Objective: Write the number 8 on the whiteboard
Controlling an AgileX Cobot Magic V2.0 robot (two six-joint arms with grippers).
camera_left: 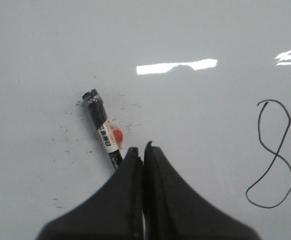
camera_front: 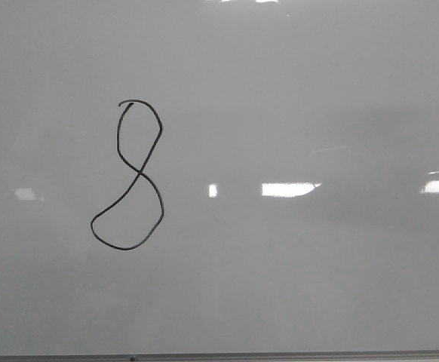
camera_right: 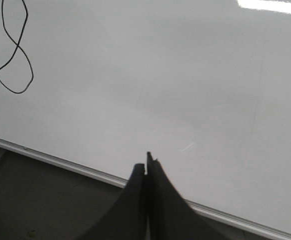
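On the whiteboard (camera_front: 295, 90): one number 8 (camera_front: 129, 177), one marker (camera_left: 103, 129); both end effectors pressed together.

Office or lab: whiteboard (camera_front: 317, 90), marker (camera_left: 103, 127)

Legible: hand-drawn thin black number 8 (camera_front: 128, 175) on glossy pale grey-white whiteboard (camera_front: 317, 90). Black marker's white label (camera_left: 109, 136), left of the 8: print unreadable.
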